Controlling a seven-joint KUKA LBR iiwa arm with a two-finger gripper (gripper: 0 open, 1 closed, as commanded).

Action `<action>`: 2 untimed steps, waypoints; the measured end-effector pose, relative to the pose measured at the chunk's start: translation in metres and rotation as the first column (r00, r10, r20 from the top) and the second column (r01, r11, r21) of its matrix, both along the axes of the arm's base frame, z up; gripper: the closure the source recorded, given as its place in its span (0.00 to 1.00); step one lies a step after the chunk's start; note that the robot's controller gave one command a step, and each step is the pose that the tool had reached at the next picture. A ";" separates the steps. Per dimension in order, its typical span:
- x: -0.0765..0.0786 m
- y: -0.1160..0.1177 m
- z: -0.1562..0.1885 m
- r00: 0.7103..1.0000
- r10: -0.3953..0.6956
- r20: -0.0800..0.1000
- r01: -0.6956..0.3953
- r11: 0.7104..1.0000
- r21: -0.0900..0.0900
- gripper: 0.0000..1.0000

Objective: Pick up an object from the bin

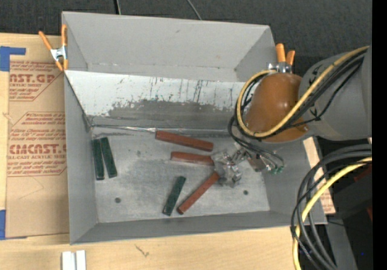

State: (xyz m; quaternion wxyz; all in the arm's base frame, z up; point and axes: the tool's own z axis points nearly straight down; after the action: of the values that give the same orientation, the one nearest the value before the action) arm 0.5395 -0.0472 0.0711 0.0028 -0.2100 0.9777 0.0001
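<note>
My gripper (228, 172) is low in the right part of the bin, its metal fingers at the upper right end of a slanting red-brown stick (197, 193). Whether that stick sits between the fingers I cannot make out. A second red-brown stick (190, 157) lies flat just left of the gripper, its right end close to the fingers. A third red-brown stick (184, 139) lies above it near the back wall. A dark green stick (174, 195) lies slanted beside the lower end of the first one.
Two dark green sticks (104, 157) lie side by side, upright in the view, at the bin's left. The arm with its orange cover and yellow-black cables hangs over the bin's right side.
</note>
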 end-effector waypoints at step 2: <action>-0.001 0.000 -0.001 1.000 0.000 -0.004 0.000 1.000 -0.001 0.00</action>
State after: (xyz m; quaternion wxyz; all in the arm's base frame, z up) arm 0.5384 -0.0476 0.0702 0.0008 -0.2102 0.9777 0.0000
